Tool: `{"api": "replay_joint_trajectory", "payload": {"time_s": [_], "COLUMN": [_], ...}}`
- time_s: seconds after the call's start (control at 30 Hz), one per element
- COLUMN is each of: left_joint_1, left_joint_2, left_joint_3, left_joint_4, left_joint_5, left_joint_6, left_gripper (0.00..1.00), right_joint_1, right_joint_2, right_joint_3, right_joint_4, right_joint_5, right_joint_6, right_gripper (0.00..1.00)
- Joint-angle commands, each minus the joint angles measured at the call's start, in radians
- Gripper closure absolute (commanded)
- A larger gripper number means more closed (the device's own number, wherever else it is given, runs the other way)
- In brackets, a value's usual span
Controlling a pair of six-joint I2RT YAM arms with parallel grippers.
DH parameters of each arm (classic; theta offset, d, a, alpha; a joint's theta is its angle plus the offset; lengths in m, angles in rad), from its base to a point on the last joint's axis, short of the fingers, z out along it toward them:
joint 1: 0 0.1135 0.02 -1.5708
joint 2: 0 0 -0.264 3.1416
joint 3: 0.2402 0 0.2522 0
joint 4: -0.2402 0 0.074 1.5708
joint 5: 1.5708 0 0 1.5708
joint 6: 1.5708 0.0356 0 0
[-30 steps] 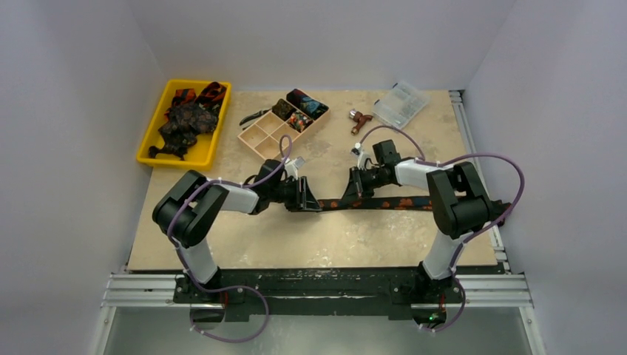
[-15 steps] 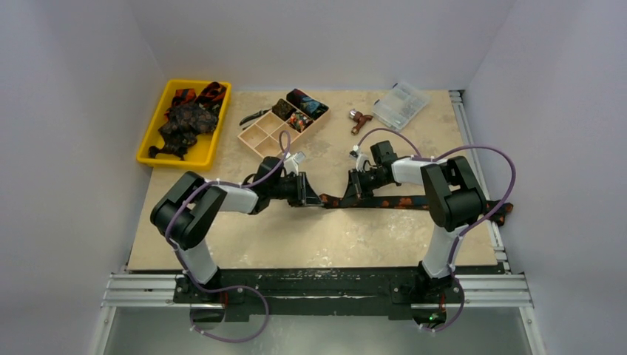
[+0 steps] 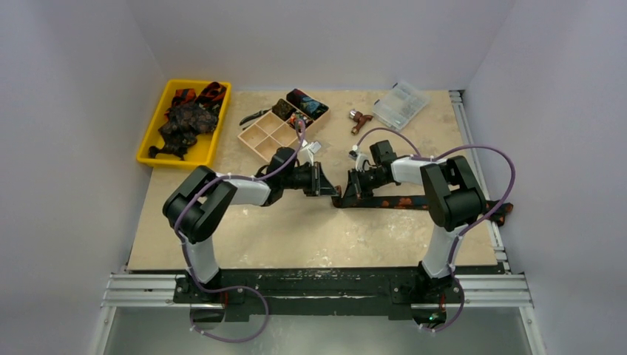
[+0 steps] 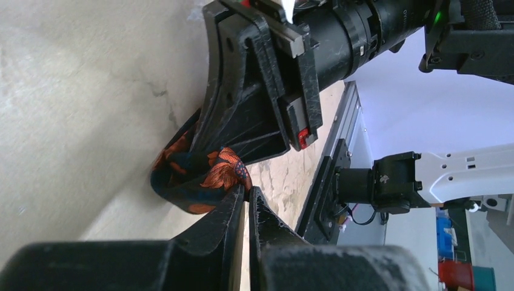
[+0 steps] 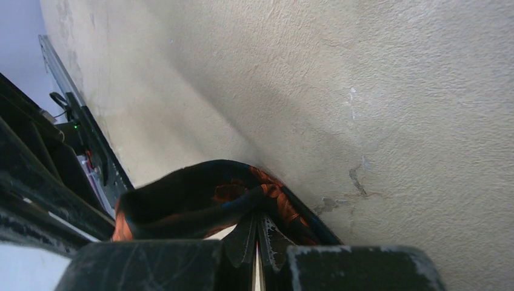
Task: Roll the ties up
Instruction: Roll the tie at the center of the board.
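A dark tie point(image 3: 399, 201) with orange blotches lies along the table from the middle toward the right edge. My left gripper point(image 3: 330, 187) is shut on the tie's folded left end, seen as a dark blue and orange loop point(image 4: 200, 179) at its fingertips point(image 4: 247, 197). My right gripper point(image 3: 353, 188) is shut on the same tie just to the right; in its wrist view the fabric point(image 5: 200, 203) bunches at the pinched fingertips point(image 5: 257, 223). The two grippers face each other, nearly touching. More ties lie in a yellow bin point(image 3: 151, 140).
A tan divided organiser point(image 3: 259, 137) holds rolled ties at its far cells. Pliers point(image 3: 255, 115), a small red tool point(image 3: 360, 118) and a clear plastic box point(image 3: 400, 103) lie at the back. The table's right edge rail point(image 3: 473, 163) runs beside the tie's far end.
My left gripper has moved right and slightly back with the tie's end, closing up to my right gripper. The tie's visible length on the table is shorter. The right gripper barely moved.
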Motion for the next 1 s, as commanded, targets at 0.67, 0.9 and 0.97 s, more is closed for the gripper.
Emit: {"api": "replay_joint_trajectory", "payload": {"time_s": [0.67, 0.9, 0.97], "left_joint_1": [-0.04, -0.043, -0.043], "left_joint_2": [0.054, 0.158, 0.183], "left_joint_3": [0.075, 0.133, 0.14], "left_joint_4": [-0.052, -0.018, -0.006], "left_joint_5": [0.007, 0.04, 0.051], "left_joint_6": [0.116, 0.058, 0.044], "left_gripper": [0.98, 0.98, 0.96], "right_joint_1": [-0.12, -0.154, -0.154], "right_joint_2": [-0.129, -0.115, -0.106], "right_joint_3": [0.059, 0.057, 0.057], "right_joint_4": [-0.29, -0.265, -0.248], "right_joint_5": [-0.078, -0.123, -0.128], "right_joint_6": [-0.231, -0.185, -0.16], "right_gripper": [0.7, 0.58, 0.56]}}
